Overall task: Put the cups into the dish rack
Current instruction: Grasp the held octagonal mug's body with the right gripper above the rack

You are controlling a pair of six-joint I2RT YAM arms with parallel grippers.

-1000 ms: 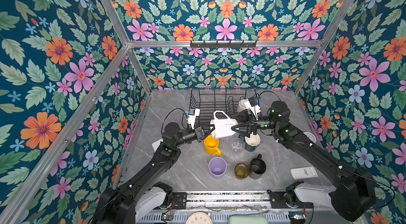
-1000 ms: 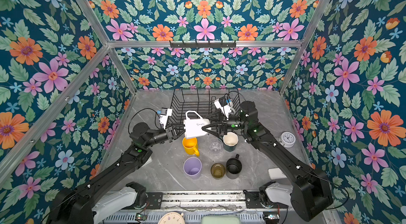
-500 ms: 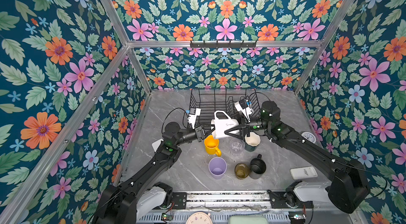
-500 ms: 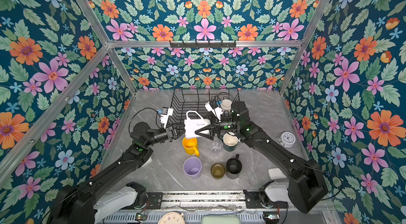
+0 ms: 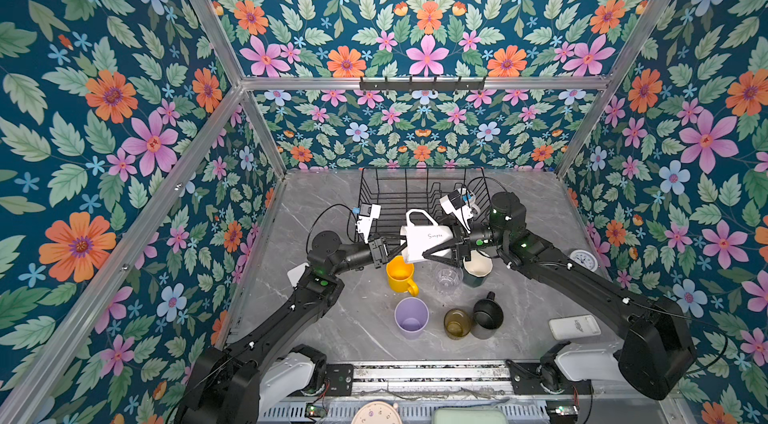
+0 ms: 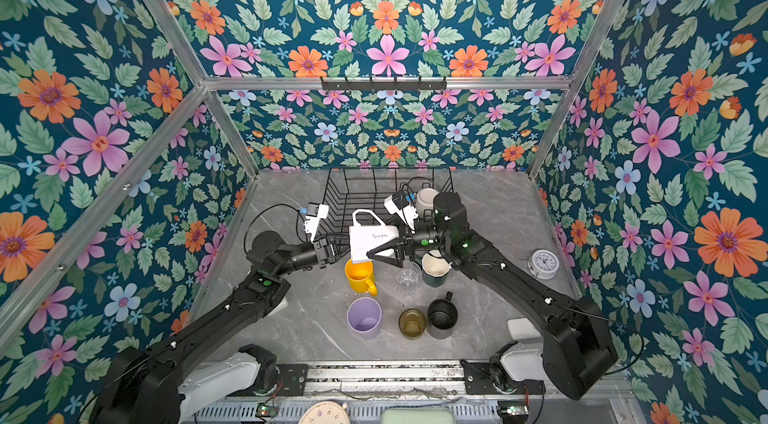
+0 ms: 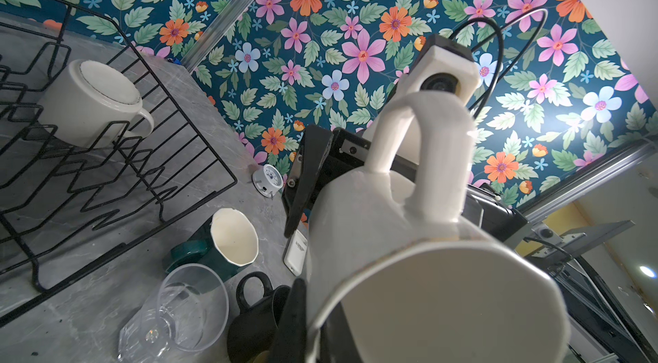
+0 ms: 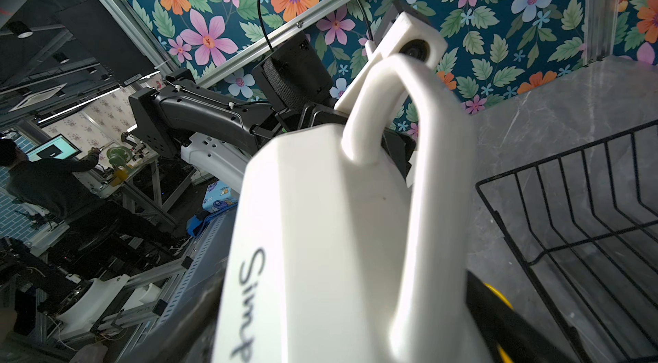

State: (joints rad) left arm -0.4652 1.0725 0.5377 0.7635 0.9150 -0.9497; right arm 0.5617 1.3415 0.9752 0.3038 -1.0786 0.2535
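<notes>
Near dish rack's (image 5: 399, 196) front rim hangs white mug (image 5: 428, 238).

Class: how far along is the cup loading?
Done: one white mug inverted in the dish rack. In hand: left end effector grips the script mug, right end effector open around it. Remaining: yellow mug, clear glass, green mug, lilac tumbler, amber glass, black mug.

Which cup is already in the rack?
The plain white mug, upside down inside the dish rack; the scripted mug is held aloft, the rest stand on the table.
</notes>
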